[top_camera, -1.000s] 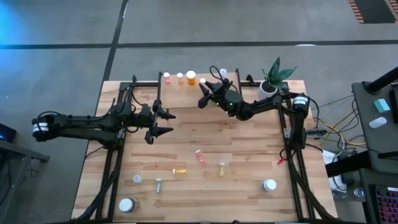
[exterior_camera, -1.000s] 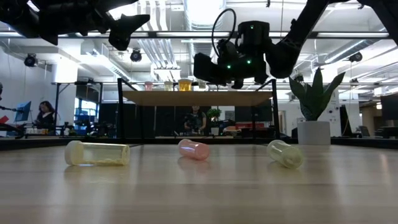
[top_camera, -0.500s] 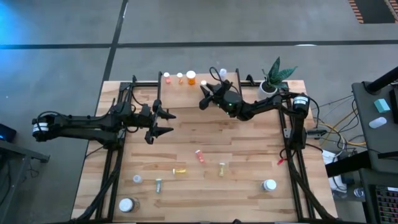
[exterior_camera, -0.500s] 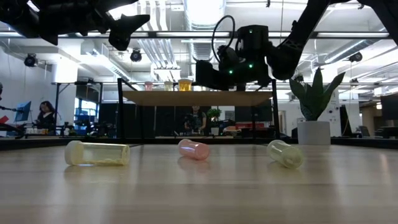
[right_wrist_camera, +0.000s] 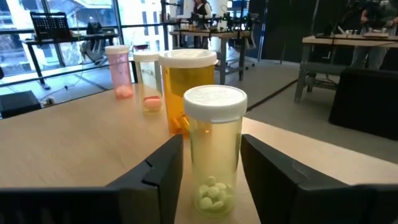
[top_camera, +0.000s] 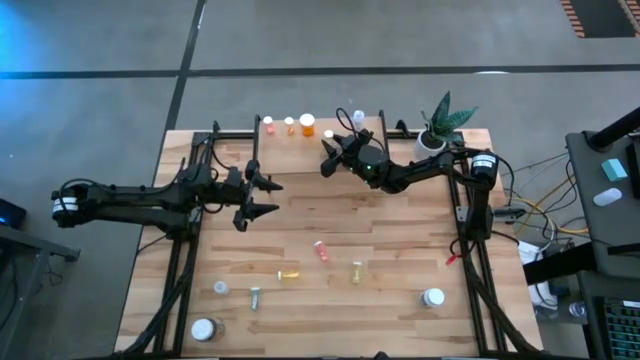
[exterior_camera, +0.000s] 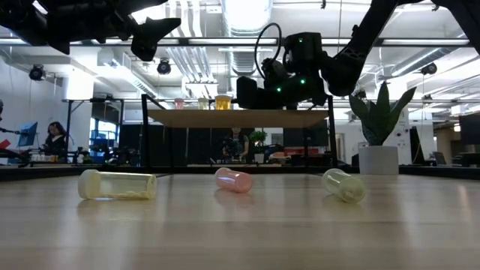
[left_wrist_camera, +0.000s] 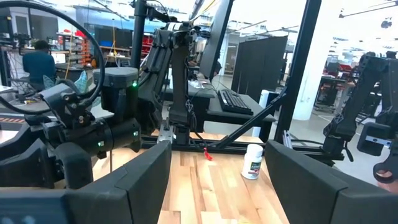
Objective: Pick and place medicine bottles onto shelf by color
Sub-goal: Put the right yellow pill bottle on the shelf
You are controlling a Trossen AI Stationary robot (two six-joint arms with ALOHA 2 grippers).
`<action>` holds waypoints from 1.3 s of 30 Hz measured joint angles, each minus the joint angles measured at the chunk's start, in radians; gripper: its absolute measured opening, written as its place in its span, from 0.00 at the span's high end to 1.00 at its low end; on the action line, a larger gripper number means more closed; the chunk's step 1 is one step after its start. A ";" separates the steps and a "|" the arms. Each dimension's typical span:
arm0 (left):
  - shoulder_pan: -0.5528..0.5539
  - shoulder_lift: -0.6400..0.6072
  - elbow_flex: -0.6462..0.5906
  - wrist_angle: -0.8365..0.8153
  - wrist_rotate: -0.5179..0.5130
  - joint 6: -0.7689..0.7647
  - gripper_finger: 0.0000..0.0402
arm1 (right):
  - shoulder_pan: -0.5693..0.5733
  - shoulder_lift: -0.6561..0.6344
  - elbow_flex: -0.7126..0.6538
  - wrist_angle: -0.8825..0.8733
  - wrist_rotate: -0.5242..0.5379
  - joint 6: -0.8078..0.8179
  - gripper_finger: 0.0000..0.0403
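- We see the right gripper (top_camera: 328, 156) over the shelf (exterior_camera: 240, 118) at the desk's far edge, fingers spread (not touching) around an upright yellowish bottle (right_wrist_camera: 214, 149).
- Left gripper (top_camera: 262, 198) hangs spread near the left edge.

shelf (top_camera: 300, 140) w/ 5 upright bottles (top_camera: 307, 125), 7 more (top_camera: 321, 251) on table

The right arm reached across toward the table's far edge, its right gripper (top_camera: 327, 152) held w/ fingers (right_wrist_camera: 163, 171) spread apart. The left arm stretched in from the left side, left gripper (top_camera: 262, 198) raised above the tabletop, fingers (left_wrist_camera: 146, 174) parted wide.
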 joint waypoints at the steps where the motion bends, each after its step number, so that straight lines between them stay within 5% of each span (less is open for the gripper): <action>1: 0.000 0.000 0.000 0.000 0.000 0.000 0.39 | 0.000 0.000 0.000 0.000 0.000 -0.001 0.60; 12: 0.000 0.000 0.000 0.000 0.000 0.001 0.39 | 0.018 -0.024 0.000 -0.026 0.007 -0.023 0.54; 28: 0.000 0.000 0.000 0.000 0.000 0.001 0.39 | 0.069 -0.236 0.000 -0.312 0.043 -0.028 0.53; 34: 0.000 0.000 0.000 0.000 -0.002 0.001 0.39 | 0.063 -0.370 0.044 -0.589 0.033 -0.006 0.53; 39: 0.000 0.000 0.000 0.001 -0.007 0.001 0.39 | 0.028 -0.428 0.228 -0.935 -0.072 0.024 0.53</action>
